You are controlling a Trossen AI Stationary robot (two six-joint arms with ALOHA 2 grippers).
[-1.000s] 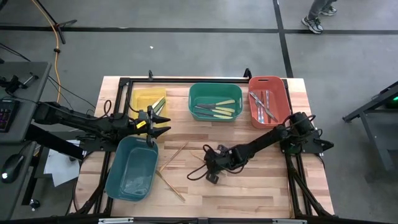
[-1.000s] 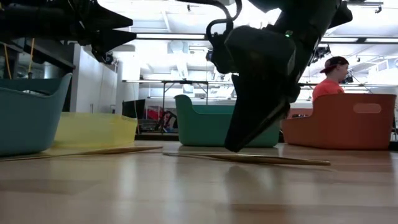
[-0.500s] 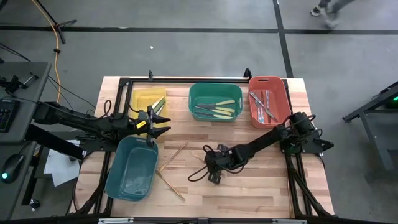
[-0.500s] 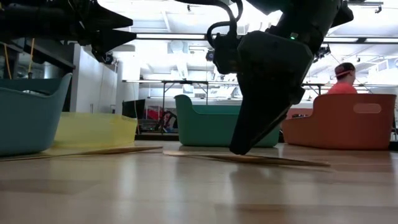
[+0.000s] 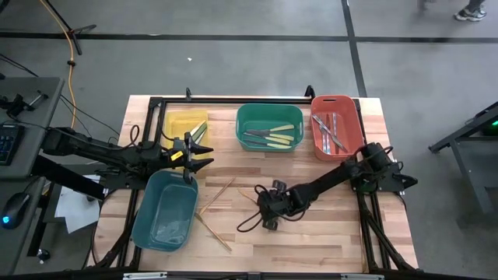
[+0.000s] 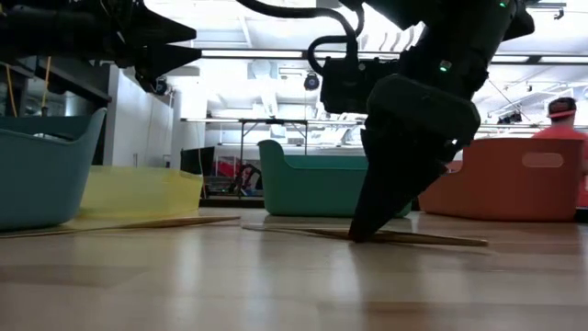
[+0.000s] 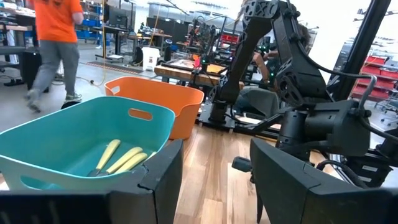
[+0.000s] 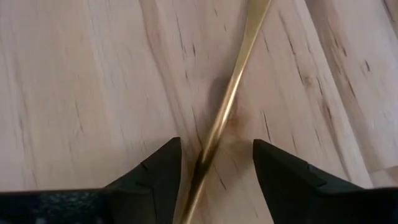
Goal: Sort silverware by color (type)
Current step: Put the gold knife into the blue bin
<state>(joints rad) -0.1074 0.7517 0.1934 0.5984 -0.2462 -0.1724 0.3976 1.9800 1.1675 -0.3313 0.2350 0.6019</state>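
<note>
Sorted, as you see: yellow-handled silverware (image 5: 271, 135) in the green bin (image 5: 269, 127), grey pieces in the red bin (image 5: 336, 126), some in the yellow bin (image 5: 185, 128). Left: gold-coloured metal utensils (image 5: 215, 196) mid-surface. Right pincer (image 8: 214, 163) open, straddling one, no grip. Left pincer (image 5: 204, 153) open, empty, above the teal bin (image 5: 166, 210). Teal bin contents unclear

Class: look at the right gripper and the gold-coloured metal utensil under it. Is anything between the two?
Nothing visible. The right gripper is down at the table, its open jaws on either side of the gold-coloured metal utensil, which lies flat on bare boards.
</note>
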